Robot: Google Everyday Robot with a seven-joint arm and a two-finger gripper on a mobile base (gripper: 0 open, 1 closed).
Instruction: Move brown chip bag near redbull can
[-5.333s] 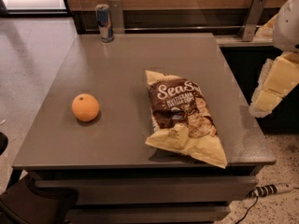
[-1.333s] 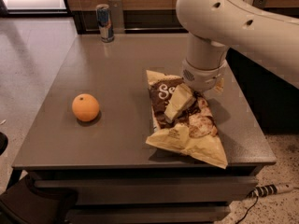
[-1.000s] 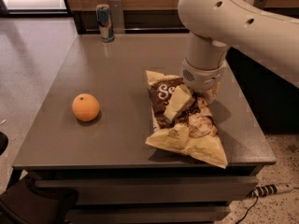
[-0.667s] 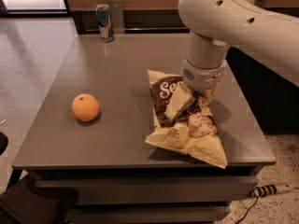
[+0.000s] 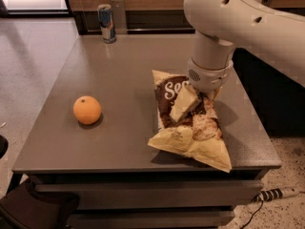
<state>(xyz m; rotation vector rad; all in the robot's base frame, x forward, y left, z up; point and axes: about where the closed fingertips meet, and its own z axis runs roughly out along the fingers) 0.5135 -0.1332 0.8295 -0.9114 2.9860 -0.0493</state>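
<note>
The brown chip bag (image 5: 190, 138) lies on the right front part of the grey table (image 5: 124, 61), its lower corner at the front edge. My gripper (image 5: 195, 101) comes down from the big white arm (image 5: 228, 18) and is shut on the bag's upper middle, with one pale finger (image 5: 183, 104) lying across the dark panel. The bag's top end looks slightly raised. The redbull can (image 5: 106, 23) stands upright at the table's far left edge, well away from the bag.
An orange (image 5: 87, 109) sits on the left front of the table. A wooden wall and ledge run behind the can. A power strip (image 5: 279, 193) lies on the floor at the right, and a dark object (image 5: 28, 209) sits at the lower left.
The arm came in from the right and came down on the bag. Over the last second the bag's top end shifted and lifted slightly in the gripper. Can and orange have not moved.
</note>
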